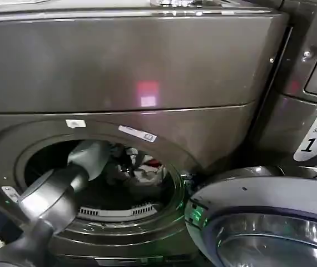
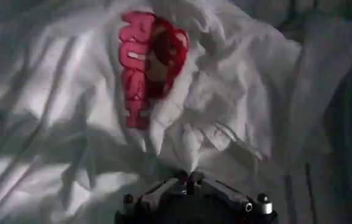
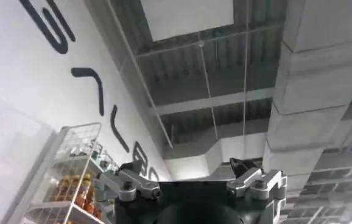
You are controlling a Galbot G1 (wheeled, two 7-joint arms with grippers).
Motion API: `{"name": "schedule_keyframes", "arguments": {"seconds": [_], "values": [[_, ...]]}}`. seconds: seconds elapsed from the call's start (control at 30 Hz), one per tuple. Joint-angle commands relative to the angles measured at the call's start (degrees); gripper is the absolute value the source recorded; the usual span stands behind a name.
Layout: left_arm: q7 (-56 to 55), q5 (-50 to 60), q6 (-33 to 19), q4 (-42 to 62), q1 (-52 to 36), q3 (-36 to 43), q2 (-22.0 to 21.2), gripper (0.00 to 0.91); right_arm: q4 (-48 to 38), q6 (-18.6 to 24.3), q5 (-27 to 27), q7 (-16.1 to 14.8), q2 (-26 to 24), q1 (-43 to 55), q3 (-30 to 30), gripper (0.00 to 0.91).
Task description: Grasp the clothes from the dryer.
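Deep inside the dryer [image 1: 147, 72], the left gripper [image 2: 191, 180] has its jaws pressed together, pinching a fold of the clothes [image 2: 212, 109]; the fabric gathers into creases that run straight to the fingertips. Just beyond the tips lies the red patch [image 2: 145, 61] with pink lettering, and the rest of the white bunch spreads on all sides of the tool, resting on the drum floor. To do this step well, I judge the grip should stay firm while the arm draws back slowly through the porthole [image 1: 100, 175], lifting the bunch over the lip so that no trailing cloth snags on the rim. Beside the opening, the open door [image 1: 264, 222] stands off to the arm's right. The right gripper [image 3: 194, 179] is parked away from the machine, jaws spread, pointing up at a ceiling of ducts, with a wire shelf [image 3: 72, 164] of bottles nearby
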Motion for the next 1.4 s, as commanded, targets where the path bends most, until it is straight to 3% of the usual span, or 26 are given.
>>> {"name": "schedule_keyframes", "arguments": {"seconds": [0.03, 0.27, 0.47, 0.63, 0.93, 1.13, 1.4], "values": [[-12.80, -7.81, 0.60, -5.91, 2.27, -13.93, 0.30, 0.000, 0.33, -0.04, -0.20, 0.04, 0.08, 0.25, -0.46, 0.907], [-25.96, -13.63, 0.49, -8.04, 6.74, -25.87, -1.78, 0.000, 0.92, -0.12, -0.61, 0.04, 0.02, 0.62, -1.54, 0.907], [-44.86, -16.75, 0.50, -13.17, 12.14, -38.58, -1.42, 0.000, 0.91, -0.11, -0.84, 0.04, -0.30, 1.03, -2.18, 0.907], [-59.05, -25.45, -0.46, -25.02, 19.72, -44.01, -0.32, 0.000, 0.81, -0.16, -0.79, 0.07, -0.88, 1.09, -2.52, 0.907], [-78.04, -25.49, -6.55, -43.57, 30.87, -48.71, -2.10, 0.000, 0.46, -0.29, -0.35, 0.21, -1.90, 0.17, -1.62, 0.907], [-84.86, -12.13, -14.07, -51.55, 39.14, -49.89, -2.10, 0.000, 0.49, -0.55, -0.26, 0.61, -1.81, 0.04, -1.42, 0.907], [-87.10, -13.57, -12.94, -63.66, 47.22, -49.49, -2.97, 0.000, 0.26, -1.64, -0.71, 0.91, -1.82, -0.61, -0.21, 0.907]]}}
